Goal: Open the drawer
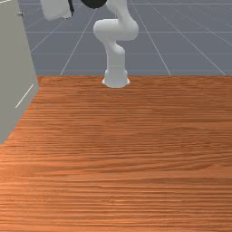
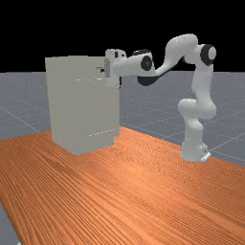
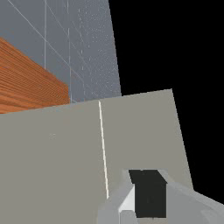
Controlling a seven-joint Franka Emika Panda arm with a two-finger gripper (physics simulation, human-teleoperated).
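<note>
While the cabinet (image 2: 91,105) stands on the table (image 2: 129,191), the gripper (image 2: 102,70) hangs at its upper part.

In the far view, the cabinet, a tall grey box, stands left of the middle. The arm (image 2: 203,81) rises from its base (image 2: 193,147) at the far view's right, bends over at the top and reaches across toward the cabinet. The gripper is near the top of the box and overlaps it there; whether the two touch, I cannot tell. A thin bright seam (image 2: 88,80) crosses the cabinet high up, close to the gripper's level, and a lower seam (image 2: 101,132) runs near its foot. The drawer is in this cabinet, but which section it is, and whether it stands open, I cannot tell.

In the front view, the cabinet fills the left edge, and a small knob-like piece (image 1: 20,13) sits at its far edge, high up. The gripper's pale housing is at the top, just to the right of that edge in the picture. The arm's base is at the table's far edge.

In the wrist view, the gripper is in front of a broad grey face of the cabinet, with a bright seam running toward it. Whether the fingers are open or closed, I cannot tell. Beyond the cabinet lie part of the table and the grey floor (image 3: 57,26).
</note>
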